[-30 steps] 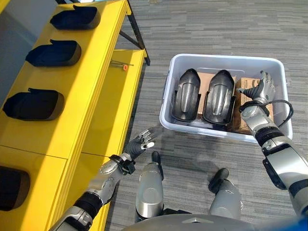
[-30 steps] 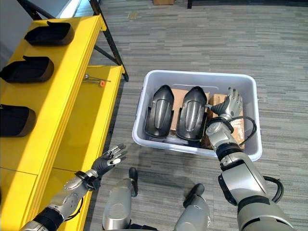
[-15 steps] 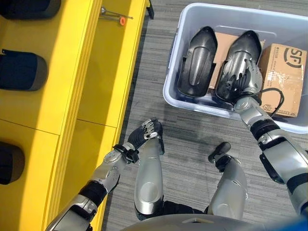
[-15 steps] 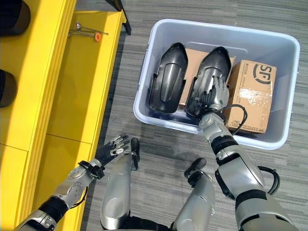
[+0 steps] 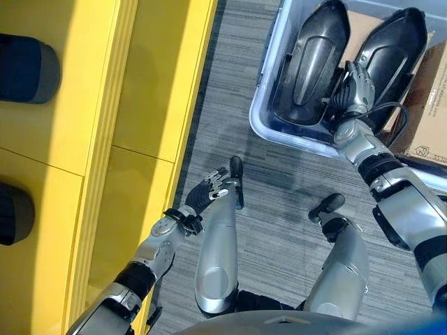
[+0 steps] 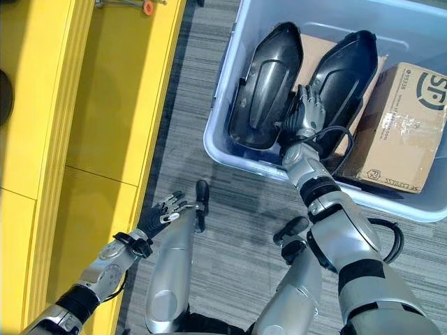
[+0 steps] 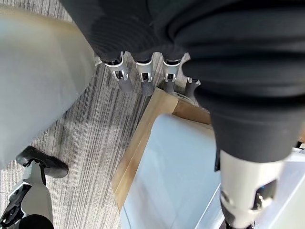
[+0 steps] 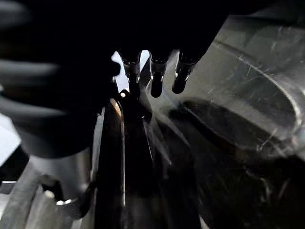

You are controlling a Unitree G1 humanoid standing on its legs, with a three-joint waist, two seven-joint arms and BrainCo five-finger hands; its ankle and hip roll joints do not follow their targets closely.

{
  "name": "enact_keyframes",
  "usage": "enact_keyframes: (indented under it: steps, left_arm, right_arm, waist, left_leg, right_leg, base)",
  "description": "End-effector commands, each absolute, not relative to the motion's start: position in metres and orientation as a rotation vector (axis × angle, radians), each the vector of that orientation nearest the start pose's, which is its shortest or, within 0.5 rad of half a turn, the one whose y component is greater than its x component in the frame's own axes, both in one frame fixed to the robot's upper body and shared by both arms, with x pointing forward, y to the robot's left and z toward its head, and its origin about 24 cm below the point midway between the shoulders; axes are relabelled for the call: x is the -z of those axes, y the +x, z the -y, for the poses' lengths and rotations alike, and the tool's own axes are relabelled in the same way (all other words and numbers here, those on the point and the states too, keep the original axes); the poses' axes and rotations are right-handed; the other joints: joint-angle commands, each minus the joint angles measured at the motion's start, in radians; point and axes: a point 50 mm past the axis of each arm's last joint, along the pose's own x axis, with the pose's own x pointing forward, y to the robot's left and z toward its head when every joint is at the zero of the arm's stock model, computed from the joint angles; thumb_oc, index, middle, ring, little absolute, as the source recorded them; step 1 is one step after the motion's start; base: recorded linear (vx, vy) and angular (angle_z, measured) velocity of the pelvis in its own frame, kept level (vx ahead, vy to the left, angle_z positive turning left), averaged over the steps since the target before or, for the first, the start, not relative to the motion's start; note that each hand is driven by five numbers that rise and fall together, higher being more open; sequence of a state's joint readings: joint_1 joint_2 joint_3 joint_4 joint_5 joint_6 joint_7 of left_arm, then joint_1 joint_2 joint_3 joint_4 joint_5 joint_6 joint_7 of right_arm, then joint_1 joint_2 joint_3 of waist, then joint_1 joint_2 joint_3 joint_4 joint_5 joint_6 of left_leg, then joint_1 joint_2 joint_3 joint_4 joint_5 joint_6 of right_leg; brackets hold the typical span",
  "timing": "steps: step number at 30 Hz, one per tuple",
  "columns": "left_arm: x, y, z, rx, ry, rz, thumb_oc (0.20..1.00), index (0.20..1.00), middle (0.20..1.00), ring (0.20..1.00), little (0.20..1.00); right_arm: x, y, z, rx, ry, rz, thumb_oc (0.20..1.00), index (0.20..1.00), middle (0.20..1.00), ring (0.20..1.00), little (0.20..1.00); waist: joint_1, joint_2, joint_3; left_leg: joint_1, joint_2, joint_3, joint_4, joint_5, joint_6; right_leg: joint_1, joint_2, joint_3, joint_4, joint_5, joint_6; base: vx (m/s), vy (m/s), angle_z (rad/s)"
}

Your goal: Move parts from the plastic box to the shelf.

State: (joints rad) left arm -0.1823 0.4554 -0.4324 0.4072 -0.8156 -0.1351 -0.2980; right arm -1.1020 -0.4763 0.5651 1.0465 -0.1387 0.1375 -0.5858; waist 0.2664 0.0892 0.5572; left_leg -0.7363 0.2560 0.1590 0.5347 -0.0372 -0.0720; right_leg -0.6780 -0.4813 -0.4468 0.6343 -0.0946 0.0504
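Reaching into the pale plastic box (image 6: 222, 143), the right hand (image 6: 305, 115) hangs with relaxed, empty fingers between two glossy black moulded shell parts (image 6: 265, 87), likely stiff, light and slippery, best gripped at an edge, while the left hand (image 6: 162, 212) idles with its fingers slack by the yellow shelf (image 6: 112, 91).

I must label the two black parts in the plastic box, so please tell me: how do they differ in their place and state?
The left black part lies nearest the box's left wall, untouched; the right black part lies beside the cardboard box. The right hand reaches down between the two parts, its fingers at the right part's lower edge. The right part stretches further toward the far wall. Both are glossy black, elongated shells, lying side by side in the plastic box.
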Motion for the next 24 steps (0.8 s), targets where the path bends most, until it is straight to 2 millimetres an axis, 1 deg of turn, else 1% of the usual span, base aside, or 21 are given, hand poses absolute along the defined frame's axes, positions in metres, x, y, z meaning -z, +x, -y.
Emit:
enact_keyframes:
  steps: [1, 4, 7, 9, 12, 15, 18, 20, 24]
  left_arm:
    - [-0.005, 0.258, -0.145, 0.523, -0.313, -0.191, 1.0, 1.0, 1.0, 1.0, 1.0]
    - [-0.004, 0.256, -0.141, 0.511, -0.329, -0.189, 1.0, 1.0, 1.0, 1.0, 1.0]
    - [-0.003, 0.254, -0.139, 0.517, -0.334, -0.191, 1.0, 1.0, 1.0, 1.0, 1.0]
    - [-0.002, 0.252, -0.138, 0.537, -0.333, -0.2, 1.0, 1.0, 1.0, 1.0, 1.0]
    - [-0.001, 0.247, -0.138, 0.568, -0.33, -0.215, 1.0, 1.0, 1.0, 1.0, 1.0]
    - [-0.001, 0.246, -0.14, 0.57, -0.334, -0.217, 1.0, 1.0, 1.0, 1.0, 1.0]
    - [-0.002, 0.245, -0.143, 0.571, -0.332, -0.221, 1.0, 1.0, 1.0, 1.0, 1.0]
    - [-0.001, 0.244, -0.146, 0.57, -0.331, -0.223, 1.0, 1.0, 1.0, 1.0, 1.0]
    - [0.0, 0.242, -0.149, 0.573, -0.328, -0.225, 1.0, 1.0, 1.0, 1.0, 1.0]
  right_arm:
    - [-0.191, 0.411, 0.217, 0.507, -0.988, 0.144, 1.0, 1.0, 1.0, 1.0, 1.0]
    - [-0.199, 0.414, 0.206, 0.478, -0.982, 0.198, 1.0, 1.0, 1.0, 1.0, 1.0]
    - [-0.204, 0.415, 0.196, 0.414, -0.997, 0.248, 1.0, 1.0, 1.0, 1.0, 1.0]
    - [-0.211, 0.415, 0.178, 0.298, -1.062, 0.348, 1.0, 1.0, 1.0, 1.0, 1.0]
    - [-0.221, 0.409, 0.142, 0.115, -1.117, 0.518, 1.0, 1.0, 1.0, 1.0, 1.0]
    - [-0.225, 0.405, 0.13, 0.044, -1.121, 0.569, 1.0, 1.0, 1.0, 1.0, 1.0]
    - [-0.227, 0.397, 0.111, -0.049, -1.184, 0.661, 1.0, 1.0, 1.0, 1.0, 1.0]
    - [-0.229, 0.393, 0.105, -0.054, -1.2, 0.689, 1.0, 1.0, 1.0, 1.0, 1.0]
    - [-0.226, 0.391, 0.106, -0.026, -1.212, 0.692, 1.0, 1.0, 1.0, 1.0, 1.0]
  waist:
    - [0.029, 0.056, -0.037]
    - [0.033, 0.068, -0.037]
    - [0.033, 0.071, -0.037]
    - [0.032, 0.071, -0.037]
    - [0.027, 0.069, -0.037]
    - [0.024, 0.067, -0.037]
    - [0.02, 0.063, -0.037]
    - [0.016, 0.059, -0.037]
    - [0.01, 0.056, -0.037]
  left_leg:
    - [-0.009, 0.036, -0.004, -0.066, 0.042, -0.033]
    - [-0.033, 0.033, -0.007, -0.062, 0.041, -0.035]
    - [-0.039, 0.03, -0.008, -0.064, 0.043, -0.035]
    - [-0.037, 0.029, -0.005, -0.068, 0.044, -0.035]
    - [-0.031, 0.033, 0.001, -0.065, 0.042, -0.034]
    - [-0.026, 0.035, 0.003, -0.064, 0.041, -0.035]
    - [-0.019, 0.039, 0.006, -0.059, 0.039, -0.035]
    - [-0.013, 0.042, 0.01, -0.062, 0.039, -0.035]
    - [-0.002, 0.048, 0.016, -0.064, 0.04, -0.034]
  right_leg:
    - [-0.033, -0.035, 0.033, 0.067, -0.02, 0.097]
    - [-0.067, -0.038, 0.034, 0.072, -0.015, 0.094]
    - [-0.076, -0.038, 0.035, 0.075, -0.015, 0.093]
    - [-0.079, -0.036, 0.035, 0.075, -0.016, 0.092]
    - [-0.081, -0.033, 0.038, 0.076, -0.017, 0.09]
    - [-0.082, -0.031, 0.04, 0.08, -0.019, 0.089]
    - [-0.08, -0.03, 0.043, 0.083, -0.019, 0.089]
    - [-0.078, -0.027, 0.044, 0.081, -0.019, 0.09]
    - [-0.071, -0.023, 0.047, 0.079, -0.019, 0.089]
  base:
    - [-0.02, 0.014, 0.07]
    - [-0.01, 0.024, 0.01]
    - [0.0, 0.0, 0.0]
    - [0.0, 0.0, 0.0]
    - [0.0, -0.008, -0.01]
    - [0.0, -0.005, -0.01]
    - [0.0, -0.019, -0.03]
    - [-0.02, -0.032, -0.12]
    - [-0.02, -0.022, -0.07]
